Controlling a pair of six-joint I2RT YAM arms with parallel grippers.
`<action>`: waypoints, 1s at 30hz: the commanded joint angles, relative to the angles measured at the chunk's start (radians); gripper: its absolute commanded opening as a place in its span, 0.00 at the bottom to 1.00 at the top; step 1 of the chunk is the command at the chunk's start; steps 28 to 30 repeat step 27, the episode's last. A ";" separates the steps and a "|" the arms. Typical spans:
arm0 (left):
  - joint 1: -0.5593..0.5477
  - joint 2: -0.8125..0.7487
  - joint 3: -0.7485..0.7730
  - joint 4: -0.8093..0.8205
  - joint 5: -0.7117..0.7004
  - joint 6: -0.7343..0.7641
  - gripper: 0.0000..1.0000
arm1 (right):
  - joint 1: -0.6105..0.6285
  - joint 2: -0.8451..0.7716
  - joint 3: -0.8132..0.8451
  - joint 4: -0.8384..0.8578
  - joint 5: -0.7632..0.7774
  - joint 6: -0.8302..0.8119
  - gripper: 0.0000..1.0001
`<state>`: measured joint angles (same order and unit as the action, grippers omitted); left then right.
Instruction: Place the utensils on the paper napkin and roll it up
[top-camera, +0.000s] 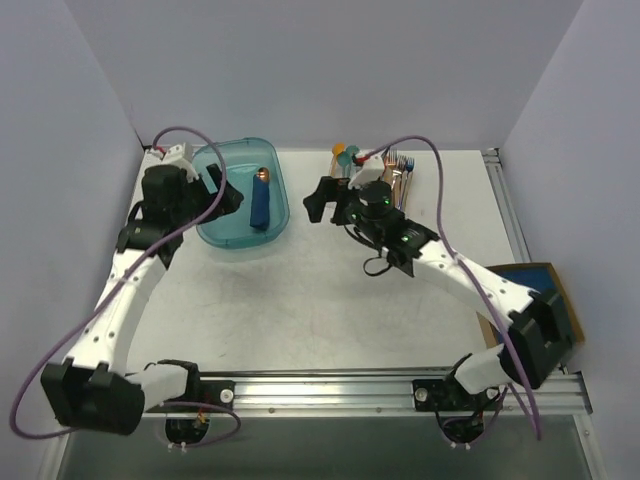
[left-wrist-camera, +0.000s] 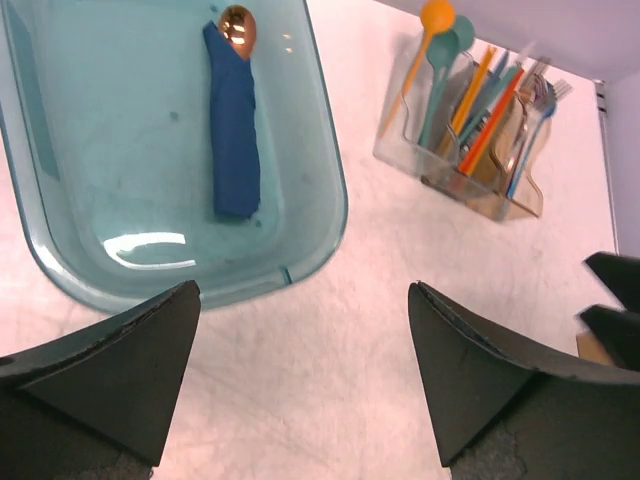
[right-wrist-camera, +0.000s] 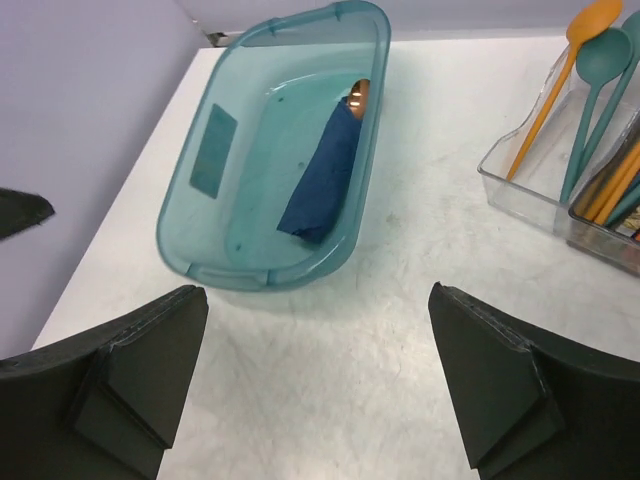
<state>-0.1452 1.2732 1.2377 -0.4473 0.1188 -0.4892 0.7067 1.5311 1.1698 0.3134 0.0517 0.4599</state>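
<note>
Dark blue paper napkin (right-wrist-camera: 325, 180) is already a short roll, and it lies inside the teal plastic tub (right-wrist-camera: 250, 278) at the far left of the table (right-wrist-camera: 400, 380). At the far end of the roll a round copper bowl of the utensils (right-wrist-camera: 360, 92) looks out, so I judge they are wrapped inside; how many pieces, I cannot see. To me the task looks almost finished, with placing and rolling done and nothing left to pick up. My left gripper (left-wrist-camera: 302, 300) hangs just near of the tub, fingers spread wide, holding nothing and touching nothing. My right gripper (right-wrist-camera: 318, 295) is also wide and empty, over bare table between the tub and the clear cutlery holder (right-wrist-camera: 520, 190) at the far right.
</note>
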 joint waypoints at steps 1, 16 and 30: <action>-0.017 -0.195 -0.188 0.090 -0.002 -0.035 0.94 | 0.005 -0.181 -0.145 0.023 -0.027 -0.075 0.99; -0.073 -0.893 -0.692 0.111 0.071 -0.130 0.94 | 0.010 -0.828 -0.674 -0.022 0.031 -0.066 0.99; -0.080 -0.870 -0.676 0.098 0.064 -0.115 0.94 | 0.011 -0.973 -0.702 -0.123 0.071 -0.036 1.00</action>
